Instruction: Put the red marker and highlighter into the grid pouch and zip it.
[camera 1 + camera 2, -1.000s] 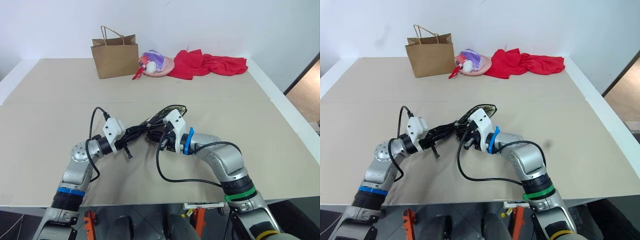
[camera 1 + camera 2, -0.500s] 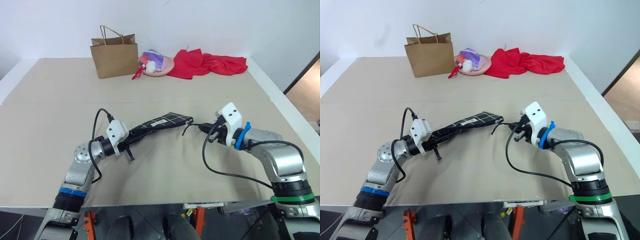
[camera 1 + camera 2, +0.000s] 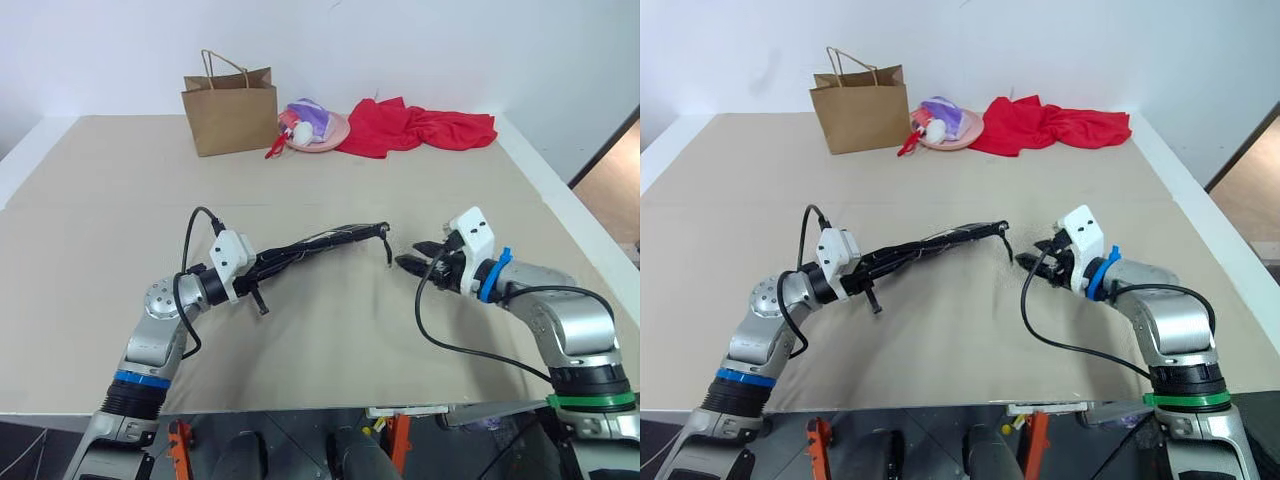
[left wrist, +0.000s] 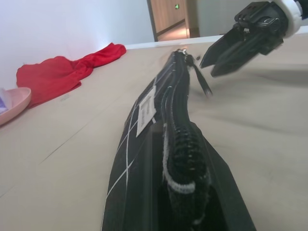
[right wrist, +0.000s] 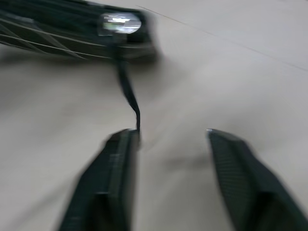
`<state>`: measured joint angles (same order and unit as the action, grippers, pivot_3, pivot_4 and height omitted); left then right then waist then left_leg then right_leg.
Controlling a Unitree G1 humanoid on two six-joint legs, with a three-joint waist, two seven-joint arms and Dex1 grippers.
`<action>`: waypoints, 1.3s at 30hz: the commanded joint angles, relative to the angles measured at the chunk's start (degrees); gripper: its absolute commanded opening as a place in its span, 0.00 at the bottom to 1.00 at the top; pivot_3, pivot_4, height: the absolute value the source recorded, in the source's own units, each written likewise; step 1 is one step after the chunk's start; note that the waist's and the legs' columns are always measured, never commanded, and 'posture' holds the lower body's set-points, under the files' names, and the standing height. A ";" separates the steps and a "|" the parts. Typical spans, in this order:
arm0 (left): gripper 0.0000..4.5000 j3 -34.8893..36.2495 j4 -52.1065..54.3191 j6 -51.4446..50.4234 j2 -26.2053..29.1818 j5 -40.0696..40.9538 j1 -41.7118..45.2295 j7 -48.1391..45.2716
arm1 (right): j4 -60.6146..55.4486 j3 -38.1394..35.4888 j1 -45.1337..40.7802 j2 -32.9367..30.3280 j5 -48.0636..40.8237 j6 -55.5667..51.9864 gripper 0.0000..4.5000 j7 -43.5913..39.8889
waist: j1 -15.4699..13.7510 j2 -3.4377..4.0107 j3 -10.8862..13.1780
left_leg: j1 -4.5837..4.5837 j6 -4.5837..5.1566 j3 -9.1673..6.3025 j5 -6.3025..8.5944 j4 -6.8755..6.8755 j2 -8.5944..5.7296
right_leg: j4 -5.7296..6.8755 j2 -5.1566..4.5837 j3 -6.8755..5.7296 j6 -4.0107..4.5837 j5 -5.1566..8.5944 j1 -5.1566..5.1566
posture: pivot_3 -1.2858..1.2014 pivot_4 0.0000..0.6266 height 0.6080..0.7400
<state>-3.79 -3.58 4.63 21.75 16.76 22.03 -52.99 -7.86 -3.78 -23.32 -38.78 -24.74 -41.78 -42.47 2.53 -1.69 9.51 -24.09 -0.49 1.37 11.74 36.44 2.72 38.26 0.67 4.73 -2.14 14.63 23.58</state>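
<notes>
The right gripper (image 3: 414,254) has its jaws spread and empty, just beside the pull cord (image 3: 387,247) that dangles from the end of the grid pouch (image 3: 320,242); in the right wrist view the cord's tip hangs at the edge of one finger (image 5: 109,168). The left gripper (image 3: 262,268) has its jaws pressed together on the pouch's near end, holding it stretched out above the table (image 3: 330,340), label (image 4: 146,109) sideways and zipper edge up. The zipper looks run to the far end, with no marker or highlighter to be seen, so they are probably inside. To finish well, the left arm likely should lower the pouch flat before letting go, while the right stays clear of the cord so nothing tugs it back open. At the table's far edge sit a paper bag (image 3: 230,109), a pink dish (image 3: 325,132) and red cloth (image 3: 420,128).
</notes>
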 commanded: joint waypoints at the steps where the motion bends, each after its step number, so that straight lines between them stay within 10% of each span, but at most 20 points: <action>1: 0.00 0.64 -0.54 3.55 0.11 1.47 0.37 -2.56 | -4.25 -6.81 2.80 -4.25 -6.01 -2.07 0.75 -5.52 | -0.18 0.01 0.00 | 0.00 0.00 0.01 0.00 0.00 -0.01 | 0.00 -0.01 0.00 0.00 0.00 0.00 | 0.52 0.24 1.00; 14: 0.00 -0.86 -18.19 16.18 -3.20 4.01 6.24 -18.44 | -4.43 -26.18 19.76 -11.12 -10.86 5.27 0.75 -14.40 | -1.00 0.05 -0.01 | 0.05 0.00 0.00 -0.01 0.12 -0.05 | -0.11 -0.01 -0.01 -0.08 -0.10 -0.13 | 0.52 0.24 1.00; 24: 0.75 -0.13 -23.34 19.57 -3.36 2.33 7.33 -22.41 | -4.34 -24.12 19.81 -9.62 -10.61 6.80 0.77 -11.85 | -0.78 0.06 -0.01 | 0.13 0.01 0.03 -0.02 0.14 -0.05 | -0.11 0.02 0.05 -0.12 -0.15 -0.19 | 0.52 0.24 1.00; 25: 0.90 0.29 -22.04 18.00 -2.37 2.63 6.47 -21.89 | -4.08 -23.91 19.70 -9.70 -10.51 6.95 0.77 -11.78 | -0.74 0.06 -0.01 | 0.12 0.01 0.03 -0.02 0.13 -0.05 | -0.11 0.02 0.05 -0.12 -0.15 -0.18 | 0.52 0.24 1.00; 32: 0.90 10.30 -0.62 -24.13 5.86 17.53 -1.05 -1.46 | 0.32 -23.17 19.06 -10.73 -8.92 9.20 0.77 -12.74 | -0.15 0.06 0.00 | 0.12 0.01 -0.05 -0.02 0.12 0.04 | -0.08 0.02 -0.02 -0.12 -0.13 -0.19 | 0.52 0.24 1.00; 39: 0.90 19.22 9.59 -39.53 13.74 19.18 -9.99 10.49 | 6.19 -22.20 15.74 -11.04 -7.76 11.60 0.77 -12.95 | 0.18 0.08 0.00 | 0.23 0.01 0.06 -0.01 0.10 0.03 | -0.07 -0.01 0.06 -0.10 -0.13 -0.21 | 0.52 0.24 1.00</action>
<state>12.22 2.43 -33.12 33.83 34.56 12.51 -44.13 -1.95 -24.90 -6.21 -48.53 -32.68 -31.53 -55.04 2.71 -1.60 9.51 -23.85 -0.48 1.43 11.73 36.53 2.74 38.19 0.66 4.78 -2.23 14.51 23.37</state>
